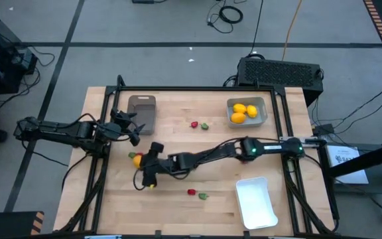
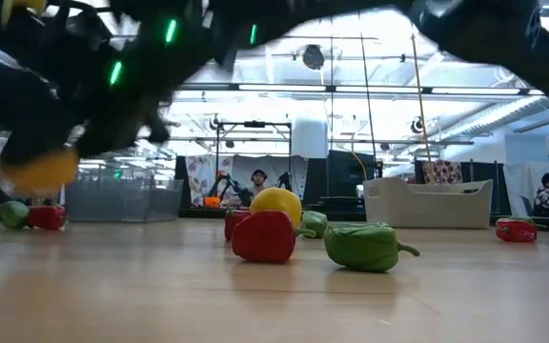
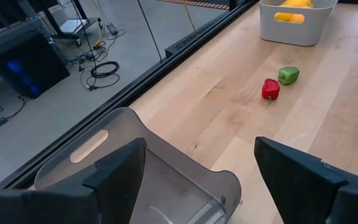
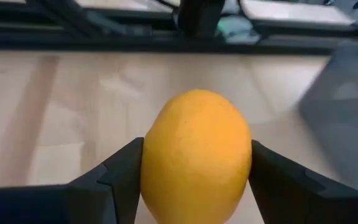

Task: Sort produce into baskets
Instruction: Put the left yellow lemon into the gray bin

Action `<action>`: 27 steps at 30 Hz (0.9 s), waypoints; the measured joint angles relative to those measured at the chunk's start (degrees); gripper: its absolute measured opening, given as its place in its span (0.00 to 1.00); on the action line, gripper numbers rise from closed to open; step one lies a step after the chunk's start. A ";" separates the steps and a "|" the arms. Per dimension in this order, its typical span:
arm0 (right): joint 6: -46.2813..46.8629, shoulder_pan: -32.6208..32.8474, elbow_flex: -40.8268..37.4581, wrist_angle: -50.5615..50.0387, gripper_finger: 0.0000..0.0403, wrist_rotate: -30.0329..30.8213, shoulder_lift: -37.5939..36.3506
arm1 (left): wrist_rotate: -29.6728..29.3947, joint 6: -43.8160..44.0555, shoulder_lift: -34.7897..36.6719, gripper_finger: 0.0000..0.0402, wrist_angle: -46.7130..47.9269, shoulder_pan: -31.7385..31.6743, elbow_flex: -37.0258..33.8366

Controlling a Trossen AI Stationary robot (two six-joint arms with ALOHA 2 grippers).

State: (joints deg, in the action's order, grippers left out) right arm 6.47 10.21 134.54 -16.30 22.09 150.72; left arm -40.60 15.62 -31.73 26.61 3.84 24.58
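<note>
Filling my right wrist view, a yellow citrus (image 4: 196, 155) sat clamped between the right gripper's (image 1: 146, 174) fingers over the counter's (image 1: 217, 179) left side. Only the low view showed it lifted off the wood. My left gripper (image 3: 194, 180) hung spread wide above the brown-grey basket (image 3: 104, 168), holding nothing.

Two dark jointed arms, green lights glowing on one, with seemingly matte, wedge-shaped jaws.

Even, bright overhead light falls on the table (image 1: 197, 179), with soft shadows. In the low view ceiling lamps glare and the near arm (image 2: 112, 67) is blurred, out of focus.
</note>
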 joint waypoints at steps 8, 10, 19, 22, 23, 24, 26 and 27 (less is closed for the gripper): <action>1.37 -0.87 -0.02 -28.05 0.59 0.29 -13.02 | 0.00 0.00 0.00 0.77 0.05 0.00 -0.02; 2.42 -1.21 -0.02 -35.21 0.59 0.28 -16.46 | 0.00 0.02 0.00 0.77 0.10 0.00 -0.02; 10.59 -5.94 -0.02 -62.88 0.59 4.85 -25.31 | 0.00 0.20 0.00 0.77 -0.14 0.00 -0.02; 14.15 -8.04 0.09 -72.63 0.59 7.96 -26.85 | 0.00 0.24 -0.02 0.77 -0.15 0.00 -0.02; 15.37 -8.94 0.05 -74.48 0.59 9.65 -26.97 | 0.00 0.45 0.00 0.77 -0.17 0.00 -0.02; 15.87 -9.78 -0.45 -74.00 0.59 10.93 -27.00 | 0.01 0.49 -0.01 0.77 -0.15 0.00 -0.02; 15.24 -11.20 -2.29 -73.31 0.59 10.93 -27.99 | 0.03 0.50 -0.02 0.77 -0.15 0.00 -0.02; 14.72 -11.57 -3.06 -73.81 0.59 10.67 -28.22 | 0.13 0.50 -0.02 0.77 -0.14 0.00 -0.02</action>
State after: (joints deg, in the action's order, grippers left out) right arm 21.19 -1.36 131.48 -90.11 32.76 122.50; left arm -40.47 16.12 -31.75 26.47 3.84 24.56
